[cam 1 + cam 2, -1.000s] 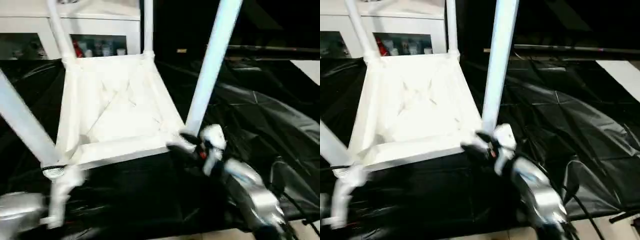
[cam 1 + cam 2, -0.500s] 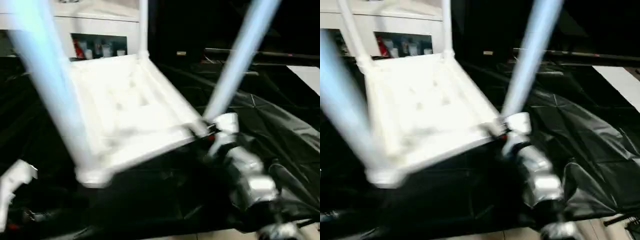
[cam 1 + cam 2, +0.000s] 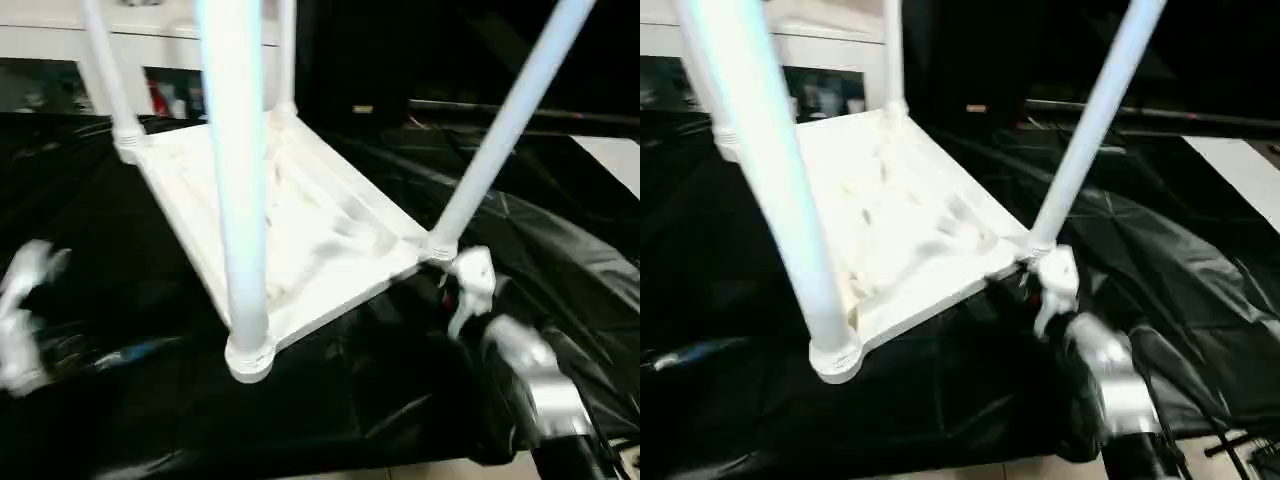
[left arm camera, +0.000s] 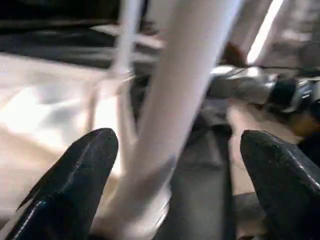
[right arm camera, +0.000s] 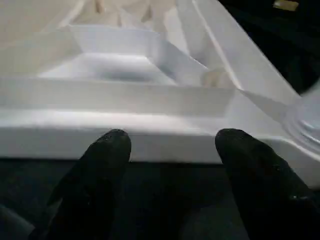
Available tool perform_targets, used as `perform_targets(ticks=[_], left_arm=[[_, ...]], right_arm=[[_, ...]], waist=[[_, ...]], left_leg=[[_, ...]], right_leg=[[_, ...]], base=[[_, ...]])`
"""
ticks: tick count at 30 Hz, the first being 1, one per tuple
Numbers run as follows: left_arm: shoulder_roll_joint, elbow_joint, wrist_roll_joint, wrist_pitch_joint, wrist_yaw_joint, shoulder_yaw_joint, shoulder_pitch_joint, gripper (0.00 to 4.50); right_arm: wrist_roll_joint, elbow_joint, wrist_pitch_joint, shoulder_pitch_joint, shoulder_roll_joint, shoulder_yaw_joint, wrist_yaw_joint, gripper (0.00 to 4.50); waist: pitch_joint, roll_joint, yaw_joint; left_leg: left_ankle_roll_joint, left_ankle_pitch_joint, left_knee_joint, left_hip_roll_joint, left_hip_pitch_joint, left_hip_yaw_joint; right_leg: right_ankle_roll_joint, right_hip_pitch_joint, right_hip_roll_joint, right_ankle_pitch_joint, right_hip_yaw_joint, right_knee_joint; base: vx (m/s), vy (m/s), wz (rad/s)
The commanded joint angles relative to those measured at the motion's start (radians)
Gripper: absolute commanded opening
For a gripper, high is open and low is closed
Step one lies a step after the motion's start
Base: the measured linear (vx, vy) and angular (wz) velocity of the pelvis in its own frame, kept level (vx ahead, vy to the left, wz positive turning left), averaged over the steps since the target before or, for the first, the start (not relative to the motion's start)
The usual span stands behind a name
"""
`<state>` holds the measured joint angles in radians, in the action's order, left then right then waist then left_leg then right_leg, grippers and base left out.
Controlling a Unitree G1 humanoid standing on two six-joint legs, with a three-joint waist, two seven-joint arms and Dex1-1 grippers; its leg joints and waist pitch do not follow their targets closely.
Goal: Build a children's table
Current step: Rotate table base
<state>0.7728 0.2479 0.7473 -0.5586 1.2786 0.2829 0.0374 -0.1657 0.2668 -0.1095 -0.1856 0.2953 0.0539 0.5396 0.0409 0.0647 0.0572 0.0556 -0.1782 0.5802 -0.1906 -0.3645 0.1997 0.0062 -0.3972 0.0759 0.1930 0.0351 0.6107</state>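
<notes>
The white children's table (image 3: 300,230) lies upside down on the black drape, ribbed underside up, all four legs in their sockets. The nearest leg (image 3: 235,180) rises at the front corner, another leg (image 3: 500,130) stands at the right corner, and two stand at the back (image 3: 105,70). My right gripper (image 3: 443,283) is at the right corner, open, its fingers (image 5: 105,150) spread just short of the table's rim (image 5: 150,100). My left gripper (image 3: 30,290) is off to the left, apart from the table and open, with the near leg (image 4: 185,85) beyond its fingers (image 4: 75,175).
A white cabinet with glass doors (image 3: 60,40) stands behind the work table. The black drape (image 3: 560,230) is wrinkled and folded on the right. A strip of floor (image 3: 970,468) runs below the table's front edge. My right forearm (image 3: 530,370) reaches in from the lower right.
The table has swung round, its near-left corner moving toward the middle. My left gripper has come off that corner and drawn away to the left. My right gripper has followed the right corner.
</notes>
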Motion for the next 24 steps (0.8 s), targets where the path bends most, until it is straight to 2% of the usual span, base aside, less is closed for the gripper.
perform_targets(ticks=[1,3,5,7,8,9,10,11,12,14,16,17,20,24], left_arm=[[-0.014,0.028,0.024,-0.018,-0.017,-0.028,-0.023,4.43],[-0.040,0.033,0.003,-0.010,-0.023,-0.070,-0.054,4.43],[-0.061,0.036,-0.012,-0.008,-0.030,-0.101,-0.077,4.43],[-0.091,0.038,-0.020,-0.013,-0.057,-0.129,-0.106,4.43],[-0.114,0.030,-0.041,0.004,-0.075,-0.159,-0.131,4.43],[-0.128,0.022,-0.056,0.016,-0.085,-0.180,-0.147,4.43],[-0.130,0.021,-0.059,0.019,-0.087,-0.183,-0.150,4.43],[-0.174,-0.012,-0.094,0.048,-0.103,-0.223,-0.191,4.43],[-0.230,-0.054,-0.109,0.067,-0.118,-0.258,-0.235,4.43],[-0.277,-0.083,-0.117,0.082,-0.120,-0.290,-0.268,4.43],[-0.315,-0.097,-0.115,0.084,-0.112,-0.324,-0.295,4.43],[-0.335,-0.101,-0.113,0.080,-0.112,-0.342,-0.309,4.43],[-0.384,-0.097,-0.119,0.074,-0.091,-0.413,-0.348,4.43],[-0.430,-0.070,-0.114,0.060,-0.063,-0.494,-0.379,4.43]], right_arm=[[0.028,-0.027,-0.033,0.017,0.024,-0.024,-0.021,3.12],[0.038,-0.017,-0.047,0.015,0.028,-0.047,-0.049,3.12],[0.039,-0.006,-0.061,0.010,0.029,-0.055,-0.069,3.12],[0.049,0.004,-0.068,0.002,0.031,-0.044,-0.086,3.12],[0.051,0.020,-0.074,-0.009,0.027,-0.034,-0.091,3.12],[0.051,0.031,-0.077,-0.017,0.023,-0.028,-0.092,3.12],[0.051,0.034,-0.077,-0.019,0.022,-0.027,-0.092,3.12],[0.062,0.093,-0.062,-0.050,0.007,-0.011,-0.089,3.12],[0.081,0.166,-0.044,-0.089,-0.010,0.011,-0.083,3.12],[0.103,0.231,-0.025,-0.127,-0.026,0.029,-0.084,3.12],[0.114,0.291,-0.017,-0.164,-0.045,0.037,-0.082,3.12],[0.121,0.321,-0.010,-0.183,-0.053,0.041,-0.084,3.12],[0.144,0.407,0.008,-0.239,-0.073,0.059,-0.081,3.12],[0.152,0.490,0.043,-0.290,-0.099,0.071,-0.083,3.12]], waist=[[-0.038,-0.026,0.000],[-0.036,-0.025,-0.001],[-0.039,-0.025,0.000],[-0.039,-0.026,-0.001],[-0.040,-0.023,0.000],[-0.040,-0.025,-0.002],[-0.041,-0.026,-0.002],[-0.042,-0.018,-0.004],[-0.043,-0.019,-0.004],[-0.045,-0.020,-0.005],[-0.048,-0.017,-0.007],[-0.052,-0.015,-0.005],[-0.053,-0.017,-0.006],[-0.053,-0.015,-0.016]], left_leg=[[0.054,-0.366,-0.079,-0.034,0.024,-0.019],[0.056,-0.376,-0.077,-0.033,0.024,-0.019],[0.058,-0.368,-0.076,-0.033,0.025,-0.021],[0.059,-0.369,-0.076,-0.033,0.025,-0.022],[0.059,-0.363,-0.076,-0.033,0.024,-0.022],[0.059,-0.357,-0.077,-0.034,0.023,-0.022],[0.060,-0.359,-0.076,-0.034,0.027,-0.023],[0.059,-0.353,-0.075,-0.033,0.021,-0.022],[0.060,-0.347,-0.073,-0.032,0.021,-0.022],[0.069,-0.348,-0.070,-0.032,0.019,-0.023],[0.068,-0.324,-0.069,-0.031,0.016,-0.022],[0.060,-0.288,-0.066,-0.032,0.013,-0.021],[0.045,-0.232,-0.063,-0.030,0.009,-0.018],[0.046,-0.263,-0.063,-0.032,0.008,-0.019]], right_leg=[[-0.154,0.023,0.044,0.321,-0.040,-0.078],[-0.135,0.020,0.044,0.361,-0.041,-0.086],[-0.128,0.020,0.044,0.368,-0.040,-0.085],[-0.125,0.019,0.043,0.369,-0.039,-0.085],[-0.128,0.020,0.043,0.359,-0.038,-0.083],[-0.130,0.021,0.042,0.346,-0.038,-0.083],[-0.133,0.018,0.042,0.341,-0.037,-0.083],[-0.135,0.021,0.042,0.331,-0.037,-0.082],[-0.138,0.021,0.045,0.335,-0.037,-0.080],[-0.143,0.022,0.049,0.342,-0.036,-0.081],[-0.150,0.025,0.048,0.308,-0.037,-0.078],[-0.159,0.032,0.049,0.254,-0.038,-0.070],[-0.181,0.037,0.045,0.170,-0.036,-0.062],[-0.184,0.037,0.049,0.213,-0.035,-0.065]], base=[[0.000,0.000,0.00],[0.000,0.000,0.00],[0.000,0.000,0.00],[0.000,0.000,0.00],[0.000,0.000,0.00],[0.000,0.000,0.00],[0.000,0.000,0.00],[0.000,0.000,0.00],[0.000,0.000,0.00],[0.000,0.000,0.00],[0.000,0.000,0.00],[0.000,0.000,0.00],[0.000,0.000,0.00],[0.000,0.000,0.00]])
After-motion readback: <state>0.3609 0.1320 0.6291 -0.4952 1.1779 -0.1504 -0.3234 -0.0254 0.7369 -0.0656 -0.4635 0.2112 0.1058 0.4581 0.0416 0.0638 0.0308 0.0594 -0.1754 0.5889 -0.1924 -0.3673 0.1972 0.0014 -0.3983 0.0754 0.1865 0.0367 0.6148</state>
